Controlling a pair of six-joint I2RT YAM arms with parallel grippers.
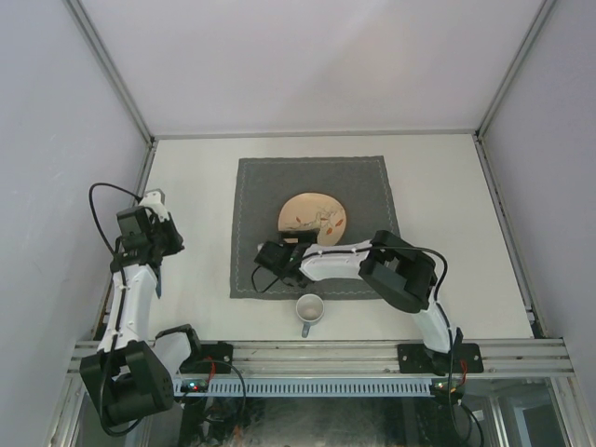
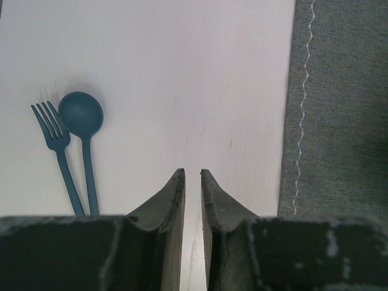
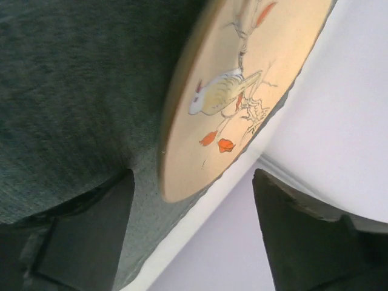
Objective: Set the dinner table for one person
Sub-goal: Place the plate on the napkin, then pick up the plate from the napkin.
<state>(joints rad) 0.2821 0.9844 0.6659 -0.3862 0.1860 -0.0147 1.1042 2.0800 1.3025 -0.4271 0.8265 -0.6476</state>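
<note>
While you scan outward from the arm bases, a small pale mug [image 1: 310, 308] stands upright on the large off-white dinner table [image 1: 438, 205], just in front of the square dark grey stitched cloth [image 1: 358, 186]. On your left, the left gripper [image 2: 193, 173] points at bare table, its jaws a narrow slit apart with nothing between them. Beside it lie a blue fork [image 2: 57, 151] and a blue spoon [image 2: 82, 115], side by side, their handle ends cut off behind the gripper body. Further out, the right gripper [image 3: 193, 182] has its jaws wide, either side of the rim of the round beige bird-painted plate [image 1: 312, 216], touching neither finger. From above, that gripper hides the plate's near edge. The plate rests on the cloth, mid-table.
</note>
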